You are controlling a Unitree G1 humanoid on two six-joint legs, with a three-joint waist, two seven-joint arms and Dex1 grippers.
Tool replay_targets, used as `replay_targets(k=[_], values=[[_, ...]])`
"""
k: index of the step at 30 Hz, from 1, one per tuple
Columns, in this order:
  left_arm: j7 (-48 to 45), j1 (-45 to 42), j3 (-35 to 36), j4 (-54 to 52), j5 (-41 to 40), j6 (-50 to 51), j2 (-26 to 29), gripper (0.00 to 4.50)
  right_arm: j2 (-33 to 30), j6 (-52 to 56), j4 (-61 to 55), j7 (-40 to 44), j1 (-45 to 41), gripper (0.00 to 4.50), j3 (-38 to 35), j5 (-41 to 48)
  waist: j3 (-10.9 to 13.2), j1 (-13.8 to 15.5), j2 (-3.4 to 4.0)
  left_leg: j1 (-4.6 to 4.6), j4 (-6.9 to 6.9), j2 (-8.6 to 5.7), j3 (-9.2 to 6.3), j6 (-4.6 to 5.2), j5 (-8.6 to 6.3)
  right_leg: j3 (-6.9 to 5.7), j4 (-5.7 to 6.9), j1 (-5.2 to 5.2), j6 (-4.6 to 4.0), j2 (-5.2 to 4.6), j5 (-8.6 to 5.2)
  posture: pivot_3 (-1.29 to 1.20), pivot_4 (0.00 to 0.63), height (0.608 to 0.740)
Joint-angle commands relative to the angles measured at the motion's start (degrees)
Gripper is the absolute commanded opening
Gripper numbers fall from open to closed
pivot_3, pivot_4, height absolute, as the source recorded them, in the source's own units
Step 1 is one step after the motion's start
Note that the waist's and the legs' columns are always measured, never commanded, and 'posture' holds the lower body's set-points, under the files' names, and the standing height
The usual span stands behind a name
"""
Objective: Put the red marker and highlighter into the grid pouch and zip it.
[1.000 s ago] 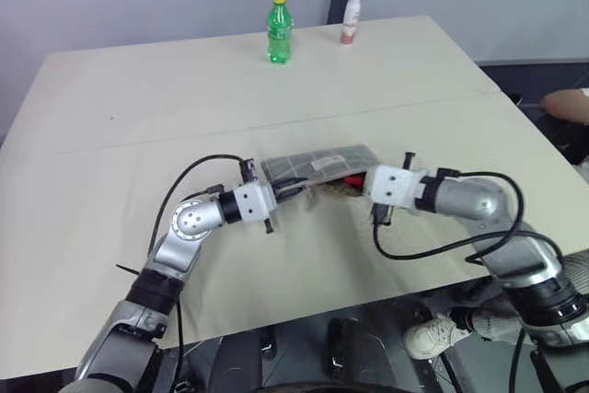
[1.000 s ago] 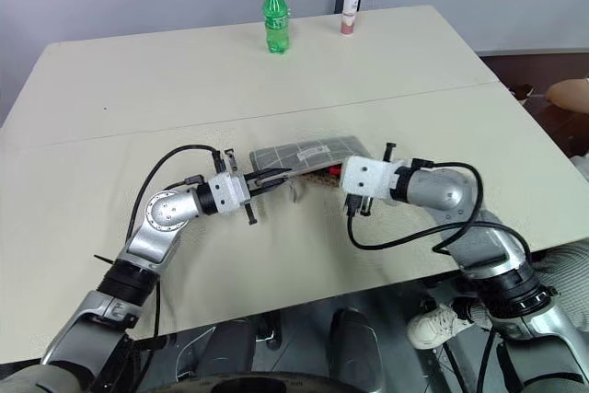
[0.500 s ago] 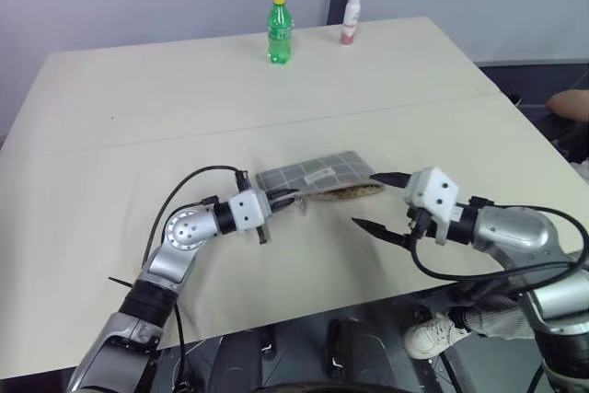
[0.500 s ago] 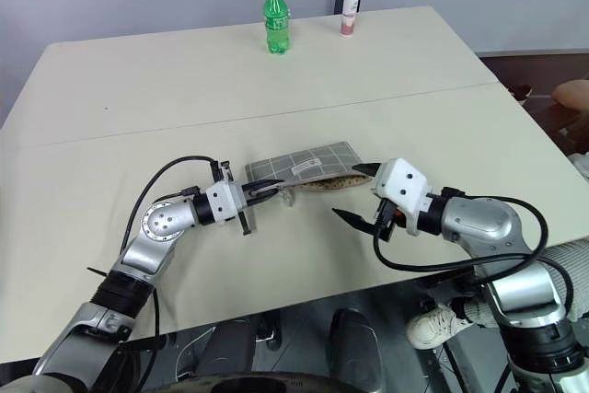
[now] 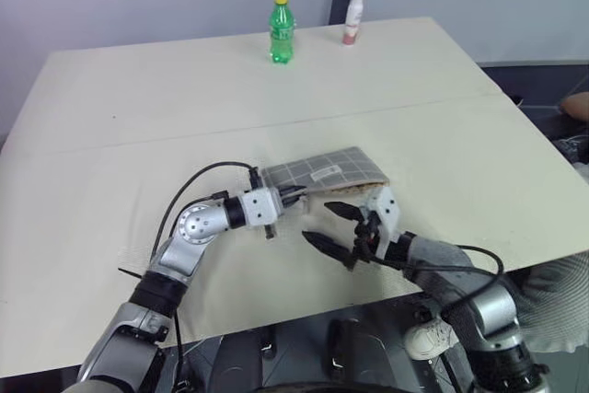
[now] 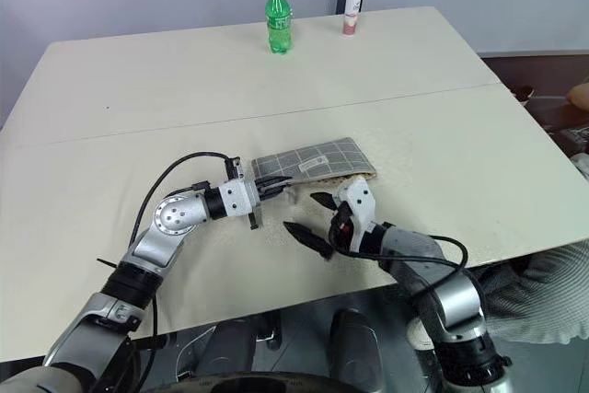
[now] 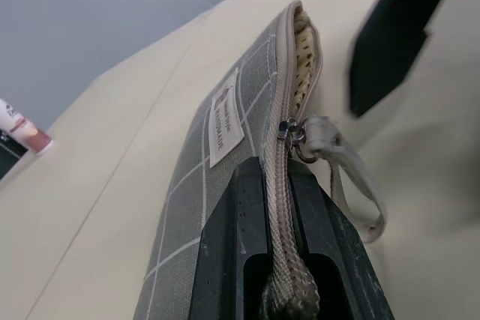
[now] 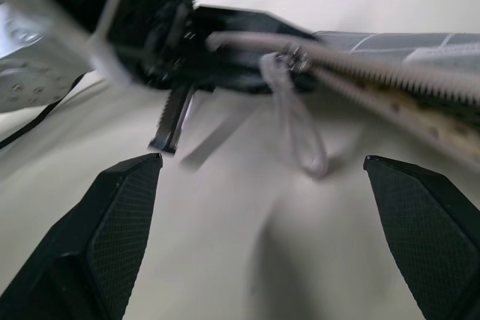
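Grey fabric, left end: our left hand (image 5: 293,196) is clamped on the grid pouch (image 5: 324,172) at its zipper end, holding it on the desk (image 5: 138,135).
Zipper: pull tab (image 7: 341,162) hangs near the clamped end; past it the seam gapes and we see dotted lining. Pouch not zipped yet.
Contents: red marker and highlighter sit nowhere on the desk; we judge both are inside, but the gap doesn't let us confirm.
Change: a second ago our right hand (image 5: 333,225) sat at the pouch mouth with red showing there. It has since pulled back, rolled over and spread wide, empty, and now faces the tab from just in front.
Meaning: loading looks done; we judge the zip pull is next, right hand taking the tab while left anchors.
Far edge: green bottle (image 5: 281,28), white-pink bottle (image 5: 352,17).
Room: plain pale desk, grey-blue wall behind.
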Motion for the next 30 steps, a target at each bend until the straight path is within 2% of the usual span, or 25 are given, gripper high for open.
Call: replay_targets(k=[1,8,9,11,12,16,18,20,25,30], values=[[0.9,-2.1,-0.9,-1.7,1.5,-2.3,-0.3,0.0,1.4,-1.5,2.6,-1.9,-4.0,4.47,0.6,-1.6,0.0,-0.1,0.0,-0.01,-0.02,0.0,0.03,-0.01,0.01,0.01,0.01,-0.04,0.0,0.0,0.0,0.0,0.15,0.74],[3.3,-4.4,-1.7,-1.0,4.9,-4.7,-0.4,0.0,4.3,0.4,4.0,-1.4,-7.4,4.47,-1.1,2.9,0.0,-0.1,0.0,0.0,-0.08,0.02,0.03,-0.06,0.05,0.0,0.04,-0.08,0.02,0.03,0.02,0.0,0.15,0.74],[3.5,-4.5,-1.8,-1.0,5.1,-4.8,-0.4,0.0,4.5,0.6,4.1,-1.1,-7.6,4.24,-1.3,3.5,0.0,-0.1,0.0,0.0,-0.08,0.02,0.03,-0.06,0.05,0.0,0.04,-0.08,0.04,0.03,0.03,0.0,0.15,0.74],[4.1,-4.5,-1.8,-1.0,5.6,-5.0,-0.5,0.0,4.4,0.8,4.1,-1.2,-7.8,3.63,-1.5,4.0,0.0,-0.1,0.0,0.0,-0.07,0.02,0.03,-0.06,0.05,-0.01,0.07,-0.08,0.05,0.03,0.03,0.0,0.15,0.74],[4.4,-4.5,-1.9,-0.9,5.8,-5.0,-0.5,0.0,4.5,0.9,4.1,-1.4,-7.8,3.18,-1.7,4.5,0.0,-0.1,0.0,0.0,-0.07,0.02,0.02,-0.06,0.05,0.0,0.07,-0.07,0.05,0.03,0.03,0.0,0.15,0.74],[5.6,-4.2,-1.9,-0.1,6.6,-5.3,-0.3,0.0,5.1,2.5,3.7,-1.7,-7.1,1.0,-3.8,7.8,0.0,-0.1,0.0,0.01,-0.07,0.02,0.02,-0.06,0.05,-0.01,0.09,-0.07,0.05,0.03,0.03,0.0,0.15,0.74],[6.3,-3.9,-1.9,0.4,7.0,-5.3,-0.2,0.0,4.6,3.2,3.7,-1.7,-6.2,0.05,-4.9,8.9,0.0,0.0,0.0,0.01,-0.07,0.03,0.01,-0.06,0.05,-0.01,0.1,-0.07,0.06,0.03,0.04,0.0,0.15,0.74],[6.9,-3.6,-1.7,1.0,7.2,-5.4,0.0,0.0,3.1,3.1,3.6,-1.2,-5.3,0.02,-5.4,8.7,0.0,0.0,0.0,0.01,-0.05,0.02,0.02,-0.06,0.05,-0.01,0.1,-0.06,0.09,0.03,0.05,0.0,0.15,0.74],[6.6,-3.0,-0.9,1.8,5.6,-4.8,0.4,0.0,-0.7,2.6,5.6,-1.4,-5.4,0.02,-12.7,10.5,0.0,0.0,0.0,0.01,-0.04,0.02,0.02,-0.06,0.05,0.0,0.1,-0.06,0.04,0.02,0.02,0.0,0.15,0.74],[6.4,-3.4,-0.1,2.9,4.6,-4.7,1.0,0.0,-7.3,-0.1,10.6,0.2,-5.2,0.02,-18.7,8.6,0.0,0.0,0.0,0.01,-0.02,0.02,0.01,-0.05,0.05,0.0,0.1,-0.05,0.04,0.02,0.03,0.0,0.15,0.74]])
